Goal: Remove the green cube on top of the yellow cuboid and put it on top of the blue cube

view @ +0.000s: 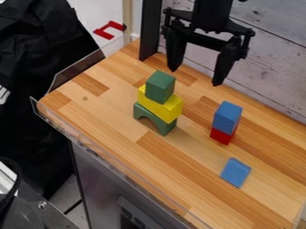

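Note:
The green cube [160, 86] rests on the yellow cuboid [160, 105], which lies across a green arch block [154, 119] left of the table's middle. To the right, the blue cube [227, 116] sits on a red block [222, 135]. My gripper [194, 77] hangs near the top of the view, above and to the right of the green cube and apart from both stacks. Its two fingers are spread wide with nothing between them.
A flat blue piece [236, 172] lies on the wooden tabletop [173, 156], in front of the blue and red stack. A clear rail [113, 156] runs along the left front edge. Behind the table stands a plank wall [272, 58].

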`<state>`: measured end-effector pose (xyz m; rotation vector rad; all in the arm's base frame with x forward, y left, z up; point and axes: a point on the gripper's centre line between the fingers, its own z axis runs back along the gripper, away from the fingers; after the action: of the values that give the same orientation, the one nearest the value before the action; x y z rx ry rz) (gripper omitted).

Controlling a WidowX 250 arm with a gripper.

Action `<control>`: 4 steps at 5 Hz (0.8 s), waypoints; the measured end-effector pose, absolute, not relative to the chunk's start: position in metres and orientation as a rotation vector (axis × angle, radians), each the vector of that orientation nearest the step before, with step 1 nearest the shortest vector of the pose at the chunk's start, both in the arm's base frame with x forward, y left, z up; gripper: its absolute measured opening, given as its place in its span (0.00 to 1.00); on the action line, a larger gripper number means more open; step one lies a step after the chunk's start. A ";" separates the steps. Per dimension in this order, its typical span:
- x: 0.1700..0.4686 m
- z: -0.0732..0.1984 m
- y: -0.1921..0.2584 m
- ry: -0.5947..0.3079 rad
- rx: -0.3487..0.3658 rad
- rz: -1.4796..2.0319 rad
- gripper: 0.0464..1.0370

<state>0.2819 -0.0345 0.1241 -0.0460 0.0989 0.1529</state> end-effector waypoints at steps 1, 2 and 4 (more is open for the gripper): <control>0.280 0.114 -0.034 0.135 -0.040 0.154 0.96; 0.279 0.113 -0.033 0.147 -0.039 0.149 0.96; 0.278 0.114 -0.014 0.156 -0.028 0.194 0.96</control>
<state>0.2782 -0.0142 0.1138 -0.0281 0.1563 0.1936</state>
